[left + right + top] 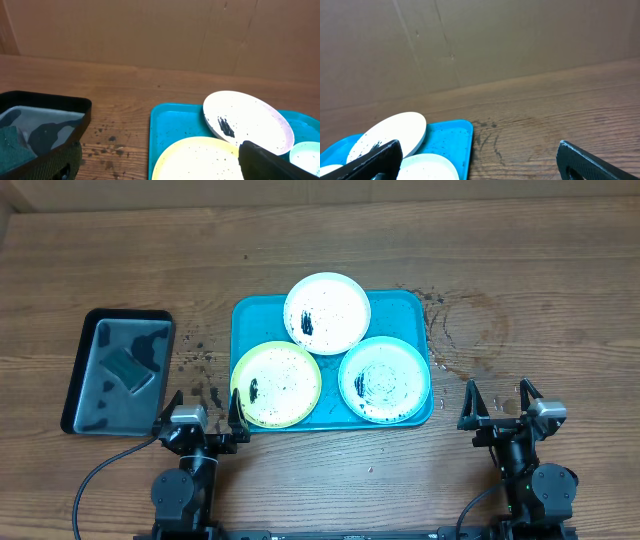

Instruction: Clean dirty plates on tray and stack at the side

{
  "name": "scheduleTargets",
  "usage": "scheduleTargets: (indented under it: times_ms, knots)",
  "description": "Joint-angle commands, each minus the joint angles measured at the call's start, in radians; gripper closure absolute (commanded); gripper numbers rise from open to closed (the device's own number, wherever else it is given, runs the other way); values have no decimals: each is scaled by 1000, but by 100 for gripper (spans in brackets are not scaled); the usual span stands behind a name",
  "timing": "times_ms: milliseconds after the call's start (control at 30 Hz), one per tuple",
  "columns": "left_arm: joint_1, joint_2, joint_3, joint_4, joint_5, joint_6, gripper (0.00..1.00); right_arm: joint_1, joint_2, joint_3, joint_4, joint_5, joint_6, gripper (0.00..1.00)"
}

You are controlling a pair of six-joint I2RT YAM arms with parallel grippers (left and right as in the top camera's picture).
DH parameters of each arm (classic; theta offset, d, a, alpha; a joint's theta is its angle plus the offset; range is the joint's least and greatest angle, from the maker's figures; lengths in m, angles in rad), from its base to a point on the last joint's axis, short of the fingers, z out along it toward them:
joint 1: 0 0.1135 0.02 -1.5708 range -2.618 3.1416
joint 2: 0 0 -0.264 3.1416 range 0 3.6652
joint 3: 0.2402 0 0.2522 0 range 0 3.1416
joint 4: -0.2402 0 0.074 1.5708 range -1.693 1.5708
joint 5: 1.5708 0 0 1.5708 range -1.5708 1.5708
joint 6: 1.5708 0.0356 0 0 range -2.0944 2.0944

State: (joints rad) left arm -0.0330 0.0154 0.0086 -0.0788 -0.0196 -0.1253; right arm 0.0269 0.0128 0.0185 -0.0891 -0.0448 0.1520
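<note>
Reaching the sponge (130,367) at ten o'clock, the left end effector (205,408) (spread, like the right end effector (498,400)) should move left and forward over the black tray (72,385), turning its fingers down.

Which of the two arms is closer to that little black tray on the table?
Left. The left tool sits just right of the black tray, by its near corner; the right tool is far off, past the opposite side of the blue tray.

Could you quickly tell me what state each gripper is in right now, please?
Left gripper: open, holding nothing.
Right gripper: open, holding nothing.
</note>
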Motion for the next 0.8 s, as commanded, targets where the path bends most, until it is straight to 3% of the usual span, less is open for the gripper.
scheduleTargets:
  times_ms: [0, 133, 233, 433, 600, 700, 767]
  knots:
    - [-7, -11, -4, 2, -5, -10, 0, 5, -10, -10, 7, 6, -7, 0]
    - [-7, -11, -4, 116, 50, -70, 0, 5, -10, -10, 7, 6, -7, 0]
    - [-7, -11, -4, 314, 174, -129, 0, 5, -10, -10, 7, 6, -7, 0]
    - [-7, -11, 15, 622, 239, -41, 0, 5, -10, -10, 7, 6, -6, 0]
    - [-7, 31, 140, 499, 265, 4, 0, 5, -10, -10, 7, 6, -7, 0]
    - [-6, 129, 250, 386, 253, 99, 0, 5, -10, -10, 7, 6, -6, 0]
    - [-7, 227, 346, 293, 210, 101, 0, 5, -10, -10, 7, 6, -7, 0]
